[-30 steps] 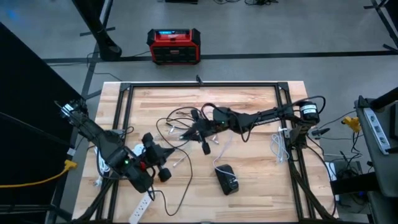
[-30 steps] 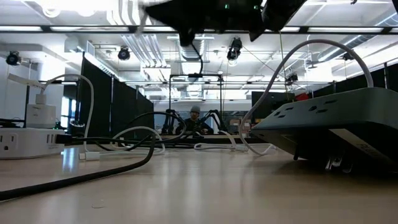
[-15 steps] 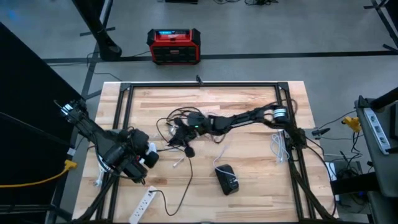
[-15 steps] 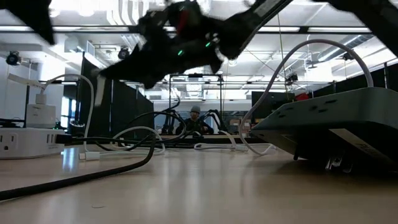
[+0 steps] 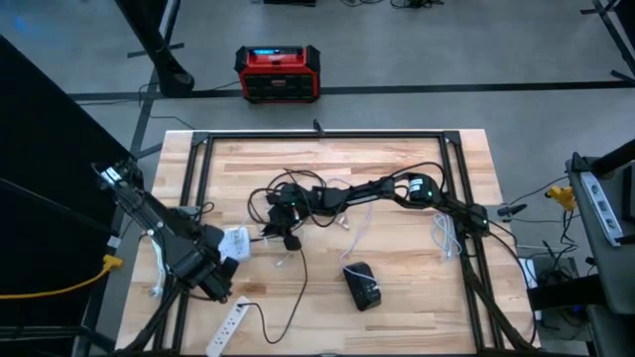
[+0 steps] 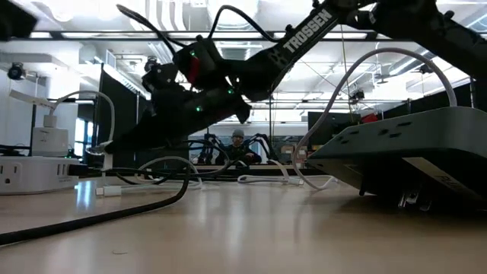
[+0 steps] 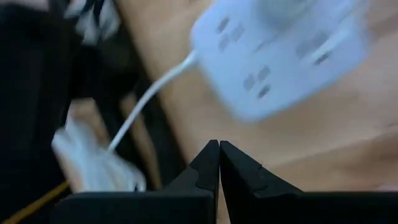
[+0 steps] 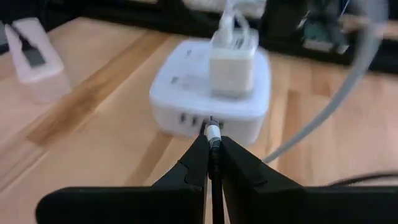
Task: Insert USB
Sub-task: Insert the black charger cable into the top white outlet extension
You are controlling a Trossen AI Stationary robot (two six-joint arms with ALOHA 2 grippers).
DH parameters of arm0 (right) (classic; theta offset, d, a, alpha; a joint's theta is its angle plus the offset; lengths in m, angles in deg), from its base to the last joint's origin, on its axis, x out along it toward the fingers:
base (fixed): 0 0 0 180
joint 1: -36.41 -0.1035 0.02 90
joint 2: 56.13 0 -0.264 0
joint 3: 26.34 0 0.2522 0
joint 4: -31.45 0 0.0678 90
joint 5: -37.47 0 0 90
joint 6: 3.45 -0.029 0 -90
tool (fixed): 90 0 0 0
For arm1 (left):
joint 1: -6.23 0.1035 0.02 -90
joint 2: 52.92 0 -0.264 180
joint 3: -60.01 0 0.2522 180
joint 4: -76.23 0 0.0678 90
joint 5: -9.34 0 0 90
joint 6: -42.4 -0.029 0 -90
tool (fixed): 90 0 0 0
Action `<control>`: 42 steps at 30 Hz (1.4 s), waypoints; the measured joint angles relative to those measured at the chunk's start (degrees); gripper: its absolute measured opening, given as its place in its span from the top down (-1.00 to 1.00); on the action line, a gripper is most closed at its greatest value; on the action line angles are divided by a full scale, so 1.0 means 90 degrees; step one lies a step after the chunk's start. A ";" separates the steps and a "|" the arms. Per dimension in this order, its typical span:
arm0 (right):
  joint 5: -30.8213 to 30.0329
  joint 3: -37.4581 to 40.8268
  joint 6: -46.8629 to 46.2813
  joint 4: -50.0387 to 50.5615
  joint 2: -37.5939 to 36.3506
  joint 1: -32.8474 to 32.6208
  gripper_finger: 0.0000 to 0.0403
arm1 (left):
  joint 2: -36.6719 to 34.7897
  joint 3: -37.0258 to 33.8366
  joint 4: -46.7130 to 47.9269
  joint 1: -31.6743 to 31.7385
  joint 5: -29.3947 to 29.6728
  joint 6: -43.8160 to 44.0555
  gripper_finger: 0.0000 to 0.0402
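Table: pale wood top (image 5: 397, 288) strewn with cables, a white power strip (image 5: 361, 286) lying near its front edge.
Right gripper (image 8: 212, 144): fingers pinched on a USB plug (image 8: 213, 132), its tip just short of the white charging hub (image 8: 186, 93).
Left gripper (image 7: 219, 160): clenched, nothing in it, hovering beside that hub at the table's left.

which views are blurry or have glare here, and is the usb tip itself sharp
Left wrist view: the white power cube is smeared with motion blur. Right wrist view: the USB plug at the tip of the right gripper is fairly sharp, the cube and the charger on it soft. Low view: ceiling lights glare, so the arm reads as a silhouette. High view: evenly lit.
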 joint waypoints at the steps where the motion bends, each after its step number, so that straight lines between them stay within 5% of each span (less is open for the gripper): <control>1: -0.0024 -0.0039 0.0003 0.0005 0.0002 0.0020 0.93 | 0.0000 -0.0045 -0.0001 -0.0068 -0.0257 0.0155 1.00; 4: -0.0034 -0.0245 0.0024 -0.0043 0.0002 0.0075 0.93 | 0.0000 -0.0183 -0.0159 -0.0304 -0.0783 0.0706 1.00; 10: -0.0022 -0.0684 0.0240 0.0209 0.0284 0.0082 0.93 | 0.0002 -0.0699 -0.1572 -0.0803 -0.0776 0.1707 1.00; 17: 0.0016 -0.1298 0.0384 0.1054 0.0857 0.0058 0.93 | 0.0002 -0.1728 -0.2888 -0.0824 -0.0783 0.1765 1.00; 26: -0.0158 -0.1295 0.0290 0.0780 0.0911 -0.0028 0.93 | -0.0026 -0.2602 -0.4190 -0.0826 -0.0840 0.1741 1.00; 42: -0.0339 -0.1292 -0.0808 -0.0327 0.1321 -0.0204 0.93 | -0.0058 -0.2751 -0.4395 -0.0858 -0.0632 0.1735 1.00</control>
